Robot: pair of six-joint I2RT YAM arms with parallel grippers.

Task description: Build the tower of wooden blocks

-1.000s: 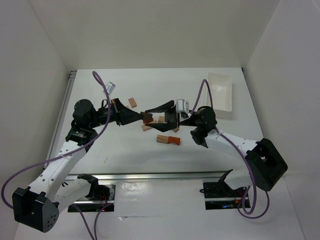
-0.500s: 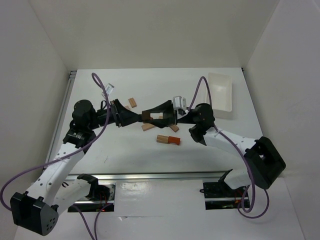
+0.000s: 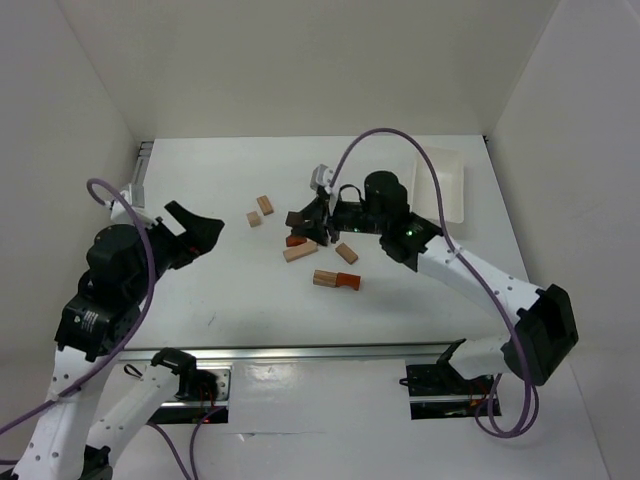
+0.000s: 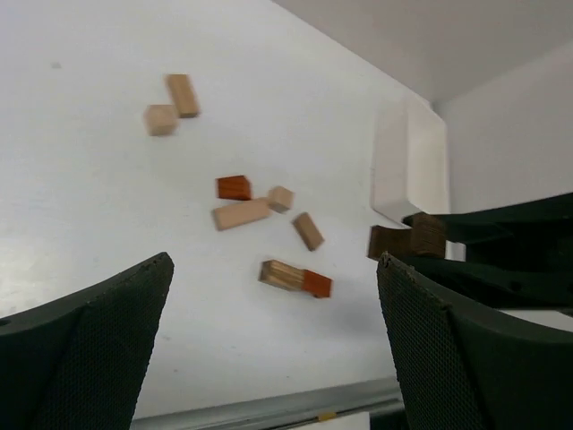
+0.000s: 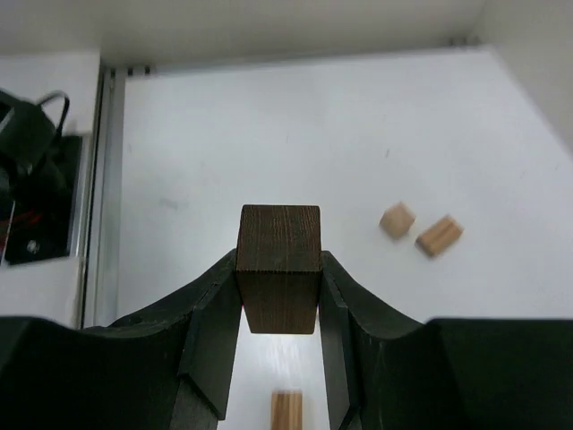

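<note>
Left gripper (image 3: pixel 198 222) retreats left, jaws wide; right gripper (image 5: pixel 279 305) clamps the dark block (image 5: pixel 279 260) just far of the tan bar (image 3: pixel 300 253).

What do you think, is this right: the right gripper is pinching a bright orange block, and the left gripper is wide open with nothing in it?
Not quite. The right gripper is pinching a dark brown block, not an orange one; the right wrist view shows it clamped between the two fingers. The rest is right: the left gripper is wide open with nothing in it.
</note>
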